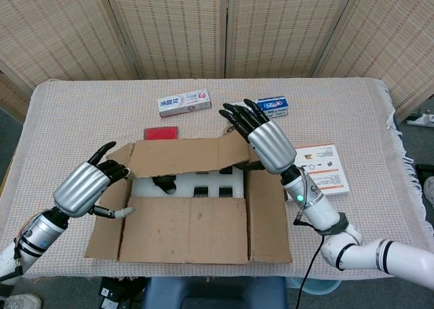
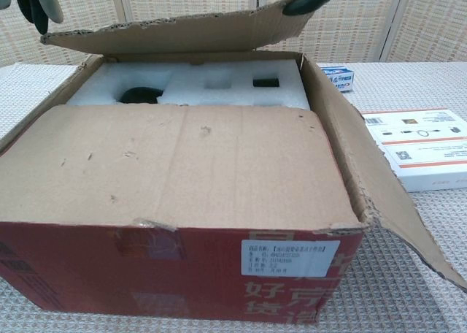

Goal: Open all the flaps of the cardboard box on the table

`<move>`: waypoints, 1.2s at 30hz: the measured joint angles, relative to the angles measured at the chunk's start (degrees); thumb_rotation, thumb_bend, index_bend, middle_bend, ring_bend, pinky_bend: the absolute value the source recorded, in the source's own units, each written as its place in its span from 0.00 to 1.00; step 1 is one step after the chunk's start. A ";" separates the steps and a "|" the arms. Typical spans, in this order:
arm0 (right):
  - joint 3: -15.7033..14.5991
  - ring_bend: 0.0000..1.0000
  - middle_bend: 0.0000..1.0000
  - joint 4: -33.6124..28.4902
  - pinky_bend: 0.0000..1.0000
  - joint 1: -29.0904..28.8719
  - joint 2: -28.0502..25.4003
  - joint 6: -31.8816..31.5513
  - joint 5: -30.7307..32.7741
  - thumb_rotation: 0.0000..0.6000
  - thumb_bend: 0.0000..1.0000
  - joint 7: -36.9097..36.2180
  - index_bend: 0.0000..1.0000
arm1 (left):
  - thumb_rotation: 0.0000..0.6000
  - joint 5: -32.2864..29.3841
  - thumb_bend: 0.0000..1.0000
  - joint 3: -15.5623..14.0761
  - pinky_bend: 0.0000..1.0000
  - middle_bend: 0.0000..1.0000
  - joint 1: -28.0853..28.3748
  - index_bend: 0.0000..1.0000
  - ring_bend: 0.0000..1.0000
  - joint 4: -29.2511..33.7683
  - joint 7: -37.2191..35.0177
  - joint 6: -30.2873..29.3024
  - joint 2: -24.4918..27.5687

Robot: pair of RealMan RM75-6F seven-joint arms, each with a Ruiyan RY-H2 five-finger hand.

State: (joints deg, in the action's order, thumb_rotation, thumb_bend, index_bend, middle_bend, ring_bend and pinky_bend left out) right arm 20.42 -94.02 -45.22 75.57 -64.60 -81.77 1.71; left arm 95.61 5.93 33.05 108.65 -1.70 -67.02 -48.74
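The brown cardboard box [image 2: 182, 172] at the frame's centre is matt, rough corrugated board with torn, frayed edges; its red printed front carries a smooth white paper label [image 2: 290, 258]. Inside sits a white moulded foam insert [image 2: 211, 83], soft and matt. The counter [image 1: 81, 112] wears a coarse woven beige cloth. Both hands have brushed silver metal backs and glossy black plastic fingers [image 1: 237, 114].

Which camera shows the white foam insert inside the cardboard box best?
The chest view: the white foam insert fills the opening beneath the raised far flap, its cutouts plainly visible. The head view shows only a narrow strip of the insert between the flaps.
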 measured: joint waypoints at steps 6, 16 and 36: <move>1.86 0.11 0.10 2.92 0.01 -1.76 0.56 0.97 3.47 1.00 0.11 0.10 0.00 | 0.19 -0.20 0.21 0.36 0.00 0.45 -0.29 0.38 0.38 0.27 0.40 -0.69 0.42; 3.03 0.11 0.10 8.53 0.01 -3.87 2.96 2.66 8.91 1.00 0.11 1.47 0.00 | 0.19 -0.16 0.21 0.78 0.00 0.44 -0.55 0.38 0.37 0.92 0.25 -0.97 1.20; -2.39 0.14 0.14 -5.20 0.01 10.43 -14.47 -4.87 2.32 1.00 0.11 -10.42 0.00 | 0.18 0.58 0.21 0.06 0.00 0.36 5.94 0.21 0.31 -0.38 -8.55 9.14 -3.29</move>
State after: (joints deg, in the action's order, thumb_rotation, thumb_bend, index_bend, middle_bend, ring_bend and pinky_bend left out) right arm 18.03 -99.22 -34.79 61.10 -69.47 -79.45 -8.71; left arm 96.20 5.99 38.99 108.27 -10.25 -57.88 -52.03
